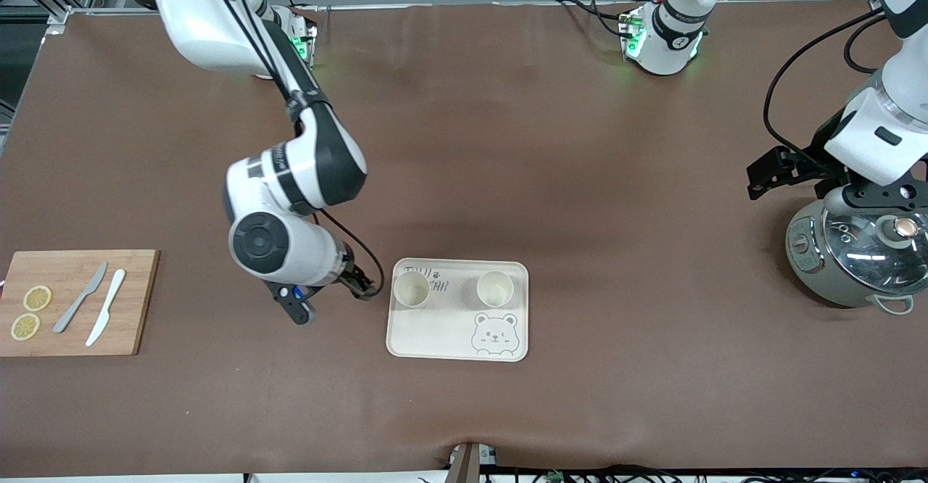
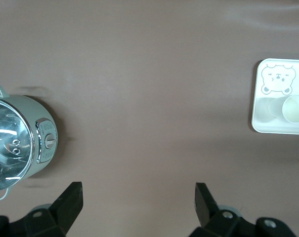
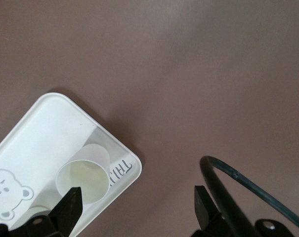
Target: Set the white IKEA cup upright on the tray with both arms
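Note:
The cream tray (image 1: 435, 334) with a bear face lies near the front camera's side of the table. Two white cups stand upright on it, one (image 1: 411, 289) toward the right arm's end and one (image 1: 495, 289) toward the left arm's end. My right gripper (image 1: 361, 284) is open and empty, well above the table just beside the tray's edge. In the right wrist view, the right gripper (image 3: 137, 200) is beside the nearest cup (image 3: 85, 175) and the tray (image 3: 45, 133). My left gripper (image 1: 759, 177) is open and empty, over bare table beside the pot; the left wrist view shows the left gripper (image 2: 138, 195) with the tray (image 2: 275, 124) far off.
A grey-green pot with a glass lid (image 1: 852, 251) stands at the left arm's end, also in the left wrist view (image 2: 16, 148). A wooden cutting board (image 1: 138, 302) with two knives and lemon slices lies at the right arm's end. A black cable (image 3: 228, 180) loops by the right gripper.

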Controlling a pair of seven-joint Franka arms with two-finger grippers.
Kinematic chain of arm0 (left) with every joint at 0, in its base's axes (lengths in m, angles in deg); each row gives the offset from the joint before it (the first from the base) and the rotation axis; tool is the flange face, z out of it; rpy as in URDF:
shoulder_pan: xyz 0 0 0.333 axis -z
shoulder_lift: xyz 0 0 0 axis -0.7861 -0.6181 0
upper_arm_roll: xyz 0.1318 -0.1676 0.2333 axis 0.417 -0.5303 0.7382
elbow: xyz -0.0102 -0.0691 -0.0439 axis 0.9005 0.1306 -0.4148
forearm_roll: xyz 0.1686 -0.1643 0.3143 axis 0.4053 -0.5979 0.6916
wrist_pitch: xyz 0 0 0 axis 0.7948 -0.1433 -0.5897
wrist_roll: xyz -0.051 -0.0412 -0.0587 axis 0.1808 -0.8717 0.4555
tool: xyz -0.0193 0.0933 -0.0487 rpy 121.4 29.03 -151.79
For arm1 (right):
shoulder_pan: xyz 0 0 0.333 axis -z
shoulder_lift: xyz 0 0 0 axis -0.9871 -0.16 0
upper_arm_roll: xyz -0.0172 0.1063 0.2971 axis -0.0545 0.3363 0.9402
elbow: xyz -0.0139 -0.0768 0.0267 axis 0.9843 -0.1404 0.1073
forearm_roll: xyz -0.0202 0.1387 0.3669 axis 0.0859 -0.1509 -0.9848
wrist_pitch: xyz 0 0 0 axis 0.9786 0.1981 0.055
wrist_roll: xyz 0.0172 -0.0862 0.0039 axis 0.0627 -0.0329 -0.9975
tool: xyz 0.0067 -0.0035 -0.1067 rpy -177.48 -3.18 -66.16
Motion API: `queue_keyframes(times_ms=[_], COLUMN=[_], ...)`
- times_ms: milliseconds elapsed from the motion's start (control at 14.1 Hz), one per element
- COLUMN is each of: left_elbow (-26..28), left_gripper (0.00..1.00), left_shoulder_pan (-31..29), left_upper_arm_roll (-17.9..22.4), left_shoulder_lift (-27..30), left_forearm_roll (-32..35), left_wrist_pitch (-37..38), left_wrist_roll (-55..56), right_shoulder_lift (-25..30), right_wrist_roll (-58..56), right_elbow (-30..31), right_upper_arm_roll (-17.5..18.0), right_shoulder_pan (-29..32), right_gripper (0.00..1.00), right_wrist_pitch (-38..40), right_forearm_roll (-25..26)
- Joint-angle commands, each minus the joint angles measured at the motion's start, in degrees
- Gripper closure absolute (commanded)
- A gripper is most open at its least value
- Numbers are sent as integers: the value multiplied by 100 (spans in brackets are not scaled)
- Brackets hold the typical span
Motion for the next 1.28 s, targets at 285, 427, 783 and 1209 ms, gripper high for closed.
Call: queue_keyframes(times_ms=[285, 427, 783, 1209], left_elbow=[89, 80, 98, 89], left_gripper=[0, 0, 0, 0], left_shoulder_pan=[-23, -6, -23, -14], left_upper_arm_roll=[-56, -64, -143, -257], left_shoulder_lift=[108, 108, 160, 213], left_forearm_roll=[37, 46, 28, 19], left_wrist_pitch=[44, 35, 52, 123], left_wrist_roll=[155, 164, 164, 137], right_shoulder_lift=[1079, 1282, 1519, 2275], right_wrist_roll=[-1682, -2376, -3624, -5146], right_elbow=[502, 643, 714, 1478], right_upper_arm_roll=[-2, -2, -2, 7], right_shoulder_pan=[721, 836, 1090, 1653], right_gripper=[0, 0, 0, 0], right_wrist_pitch=[572, 572, 625, 633], right_forearm_roll=[66, 389, 655, 901])
